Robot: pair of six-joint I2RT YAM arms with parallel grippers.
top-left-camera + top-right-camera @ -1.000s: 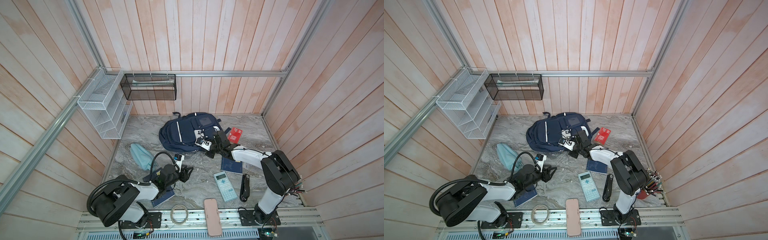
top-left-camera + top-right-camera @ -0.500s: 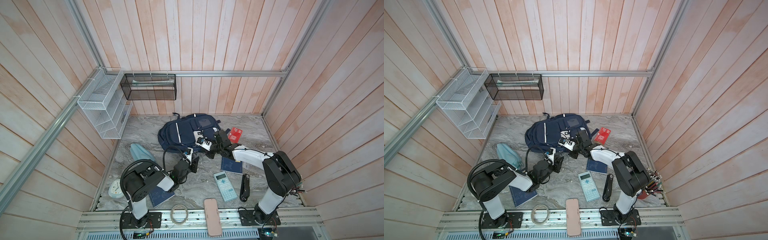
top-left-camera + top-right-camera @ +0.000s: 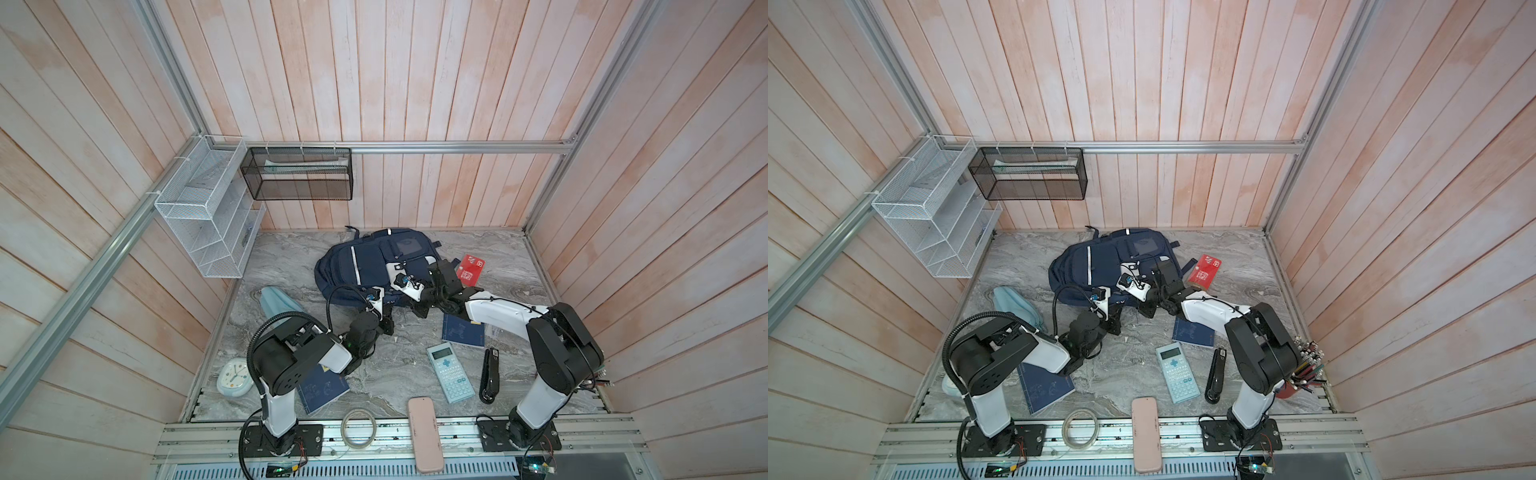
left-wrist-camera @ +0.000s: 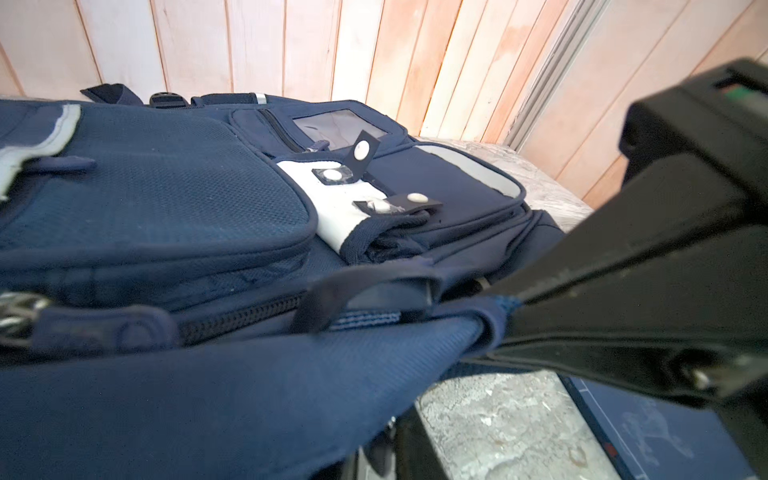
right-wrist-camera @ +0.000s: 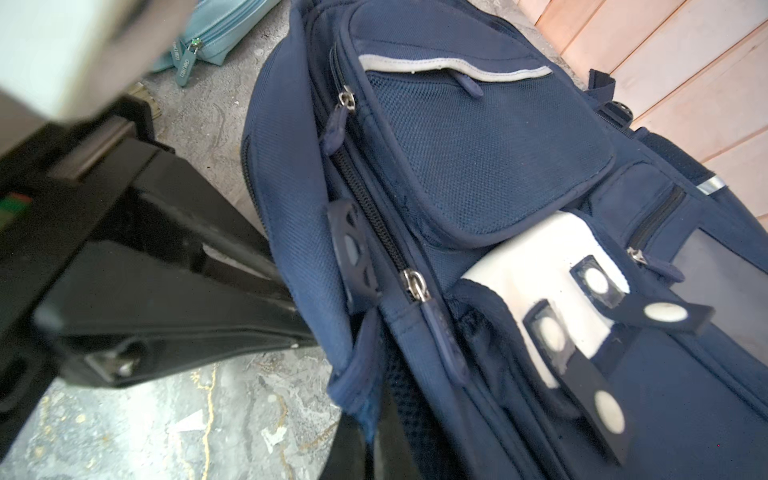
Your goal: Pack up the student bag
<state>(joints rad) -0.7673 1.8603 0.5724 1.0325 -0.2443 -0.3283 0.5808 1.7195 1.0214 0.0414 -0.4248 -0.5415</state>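
Note:
The student bag (image 3: 365, 266) (image 3: 1096, 266), a navy backpack with white stripes and patches, lies flat at the back middle of the marble table. At its near edge my left gripper (image 3: 385, 322) (image 3: 1115, 322) is shut on a fold of the bag's fabric. That fabric drapes over the gripper (image 4: 390, 444) in the left wrist view. Just to the right, my right gripper (image 3: 419, 308) (image 3: 1148, 309) (image 5: 374, 440) is shut on the same near edge of the bag (image 5: 478, 166). Each wrist view shows the other gripper pinching the navy hem (image 4: 496, 313).
A light-blue pouch (image 3: 276, 303) lies left of the bag, a red box (image 3: 470, 270) to its right. Nearer the front lie two blue notebooks (image 3: 463, 332) (image 3: 326, 388), a calculator (image 3: 450, 372), a stapler (image 3: 490, 374), a pink case (image 3: 424, 434), a tape roll (image 3: 358, 428) and a clock (image 3: 235, 378). A pencil cup (image 3: 1304, 374) stands behind the right arm.
My left arm moved a short way up to the bag's near edge, and its gripper closed on the fabric. The right gripper kept its hold and place.

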